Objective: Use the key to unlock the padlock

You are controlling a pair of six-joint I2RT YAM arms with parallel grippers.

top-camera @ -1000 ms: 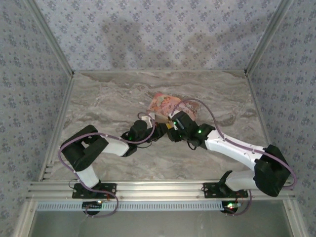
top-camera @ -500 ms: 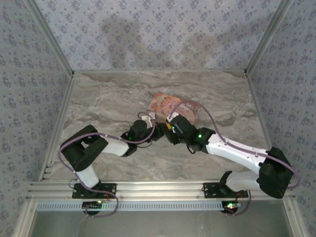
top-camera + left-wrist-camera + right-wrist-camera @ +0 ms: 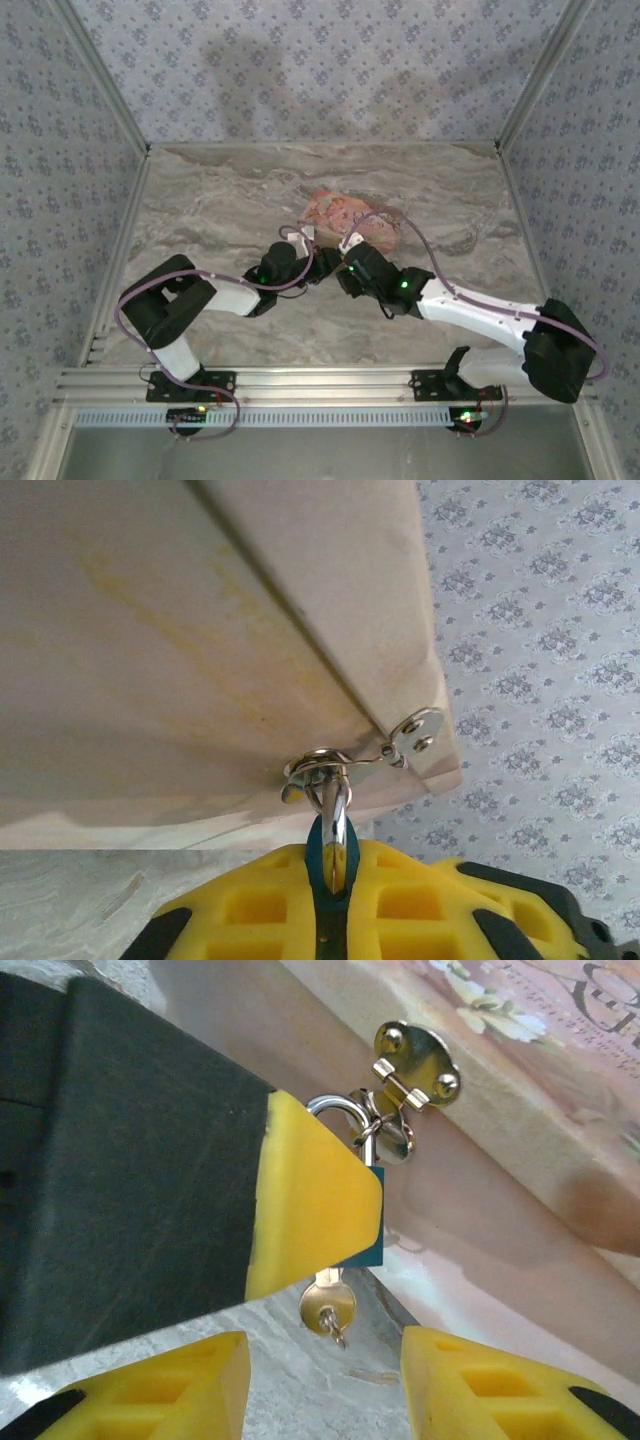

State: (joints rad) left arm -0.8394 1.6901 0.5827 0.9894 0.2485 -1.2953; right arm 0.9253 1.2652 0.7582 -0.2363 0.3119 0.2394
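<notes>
The padlock sits clamped between the 2 yellow pads of the left gripper. Its shackle is threaded through the hasp on the pink box. The key hangs from the padlock's underside, apparently seated in the keyhole. It is just ahead of the right gripper, roughly centred on the gap between its 2 fingers.

The key's head is small and thin. If the right fingers close off-centre, or on the wire loop dangling from it, the key could tilt or pull out rather than turn. A hard twist could also spin the padlock inside the left pads or drag the box by its hasp.

The left fingers are closed tight on the padlock's body. The right fingers stand partly apart and touch nothing.
</notes>
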